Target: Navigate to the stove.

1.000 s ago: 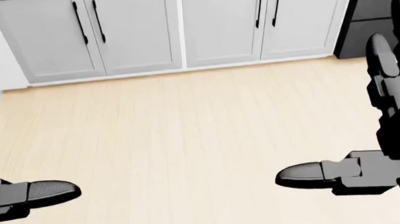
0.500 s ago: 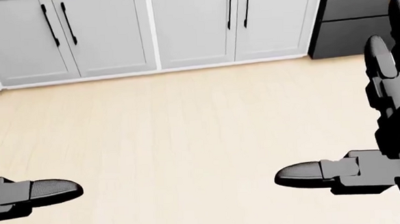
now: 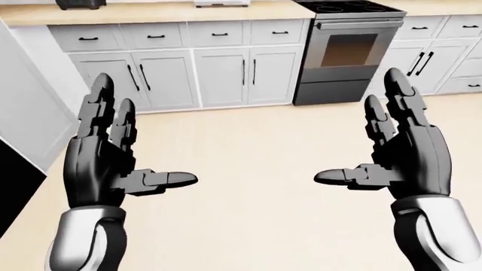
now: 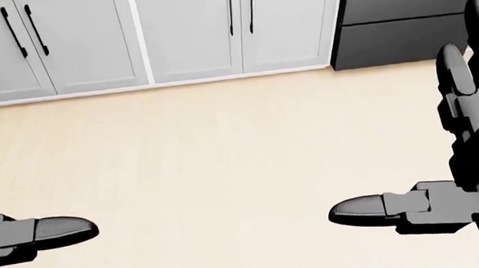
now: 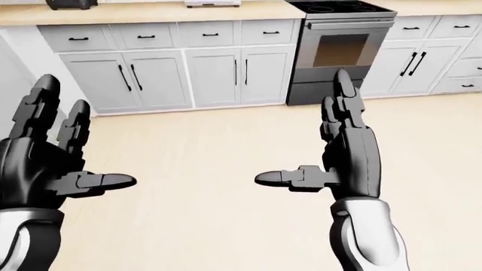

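Observation:
The stove [image 3: 348, 52] stands at the upper right of the left-eye view, stainless with a black cooktop and a dark oven window, set between white cabinets. Its dark lower part shows at the top right of the head view [image 4: 414, 20]. My left hand [image 3: 124, 164] is raised at the left, fingers spread, holding nothing. My right hand [image 3: 391, 152] is raised at the right, fingers spread, holding nothing. Both hands hang over the pale wood floor, well short of the stove.
White cabinets [image 3: 192, 76] with black handles run under a beige counter [image 3: 151, 11] left of the stove; more cabinets [image 3: 444, 56] stand right of it. A white panel and dark edge [image 3: 18, 164] stand at the far left. Pale wood floor [image 3: 256, 147] lies between me and the stove.
The whole head view has shifted left: the cabinets slid leftwards and the stove's dark base came further into the top right. The camera moved; my hands keep their pose.

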